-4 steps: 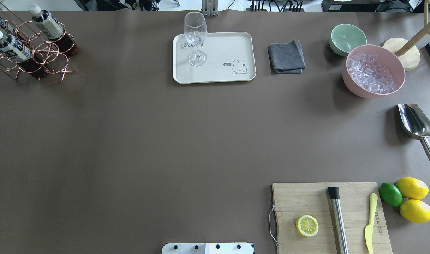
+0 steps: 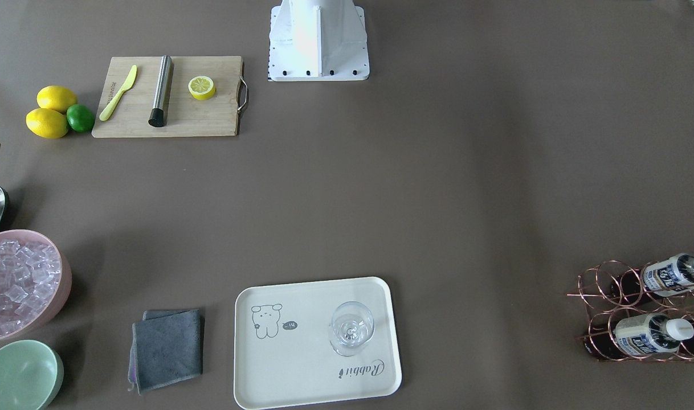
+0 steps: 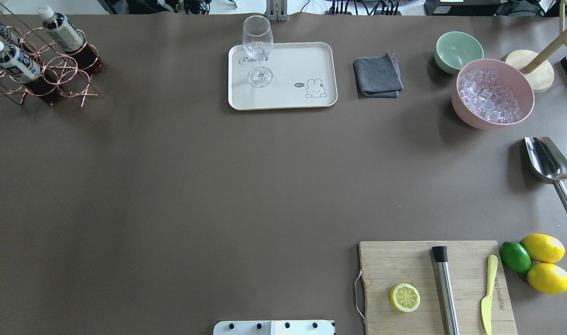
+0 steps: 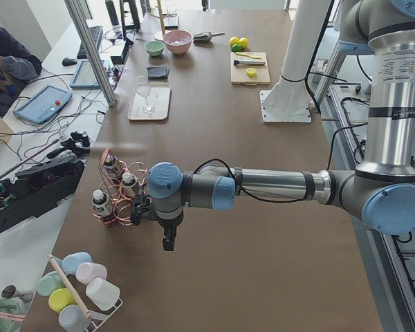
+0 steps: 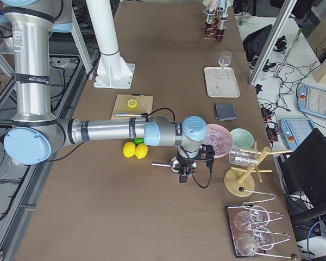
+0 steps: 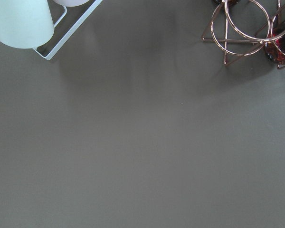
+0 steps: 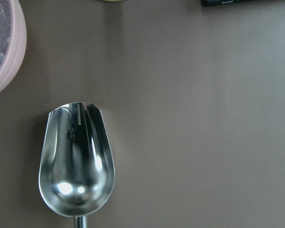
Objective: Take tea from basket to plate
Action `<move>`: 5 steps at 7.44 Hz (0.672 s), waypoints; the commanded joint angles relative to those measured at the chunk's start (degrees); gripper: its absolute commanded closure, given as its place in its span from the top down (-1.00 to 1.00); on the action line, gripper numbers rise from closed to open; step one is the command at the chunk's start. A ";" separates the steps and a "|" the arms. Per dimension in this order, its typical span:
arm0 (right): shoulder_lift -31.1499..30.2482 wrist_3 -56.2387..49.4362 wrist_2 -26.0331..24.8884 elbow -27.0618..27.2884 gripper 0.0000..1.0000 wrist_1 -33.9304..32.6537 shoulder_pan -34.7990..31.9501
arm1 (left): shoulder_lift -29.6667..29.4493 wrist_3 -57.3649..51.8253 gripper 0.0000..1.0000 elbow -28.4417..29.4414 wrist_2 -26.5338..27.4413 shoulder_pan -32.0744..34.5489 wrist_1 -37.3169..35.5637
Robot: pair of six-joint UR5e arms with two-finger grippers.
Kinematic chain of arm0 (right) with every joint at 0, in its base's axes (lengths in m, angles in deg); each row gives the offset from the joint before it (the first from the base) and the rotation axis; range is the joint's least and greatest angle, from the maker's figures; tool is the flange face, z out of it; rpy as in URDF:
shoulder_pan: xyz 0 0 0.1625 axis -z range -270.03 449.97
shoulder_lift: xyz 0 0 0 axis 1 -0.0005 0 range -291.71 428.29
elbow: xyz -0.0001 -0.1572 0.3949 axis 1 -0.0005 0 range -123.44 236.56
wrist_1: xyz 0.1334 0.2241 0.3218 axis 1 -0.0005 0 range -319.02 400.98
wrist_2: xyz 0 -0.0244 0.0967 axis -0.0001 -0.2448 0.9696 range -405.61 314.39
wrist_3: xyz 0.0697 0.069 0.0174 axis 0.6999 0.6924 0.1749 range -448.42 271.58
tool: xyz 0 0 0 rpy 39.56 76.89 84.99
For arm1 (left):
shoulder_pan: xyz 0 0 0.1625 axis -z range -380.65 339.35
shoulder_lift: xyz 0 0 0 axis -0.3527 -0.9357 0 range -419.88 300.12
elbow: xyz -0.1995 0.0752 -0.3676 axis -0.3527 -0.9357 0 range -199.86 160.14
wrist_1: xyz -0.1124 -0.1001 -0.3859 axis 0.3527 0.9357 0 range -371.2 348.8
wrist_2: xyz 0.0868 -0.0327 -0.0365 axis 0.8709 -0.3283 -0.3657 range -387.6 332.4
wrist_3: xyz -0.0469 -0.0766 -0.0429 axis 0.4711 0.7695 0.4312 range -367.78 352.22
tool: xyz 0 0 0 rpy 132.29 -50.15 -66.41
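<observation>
Three tea bottles [image 3: 14,59] with white caps lie in the copper wire basket [image 3: 64,77] at the table's far left corner; two show in the front view [image 2: 669,273]. The cream plate [image 3: 288,97] sits at the far middle and bears a stemmed glass [image 3: 258,51]. Neither gripper shows in the overhead or front views. In the exterior left view my left gripper [image 4: 167,242] hangs above the table just beside the basket [image 4: 121,207]. In the exterior right view my right gripper [image 5: 183,175] hangs over the metal scoop [image 7: 76,166]. I cannot tell whether either is open or shut.
A grey cloth [image 3: 377,75], a green bowl [image 3: 458,50] and a pink bowl of ice [image 3: 493,93] stand right of the plate. A cutting board [image 3: 432,288] with a lemon half, a muddler and a knife lies near right. A rack of pastel cups [image 4: 76,283] stands beyond the basket.
The bottles in the basket have not shifted; nothing else differs either.
</observation>
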 commanded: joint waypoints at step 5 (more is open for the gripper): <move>-0.01 0.00 0.03 0.09 1.00 -0.03 -0.97 | -0.56 -0.24 0.97 0.03 0.01 0.00 5.31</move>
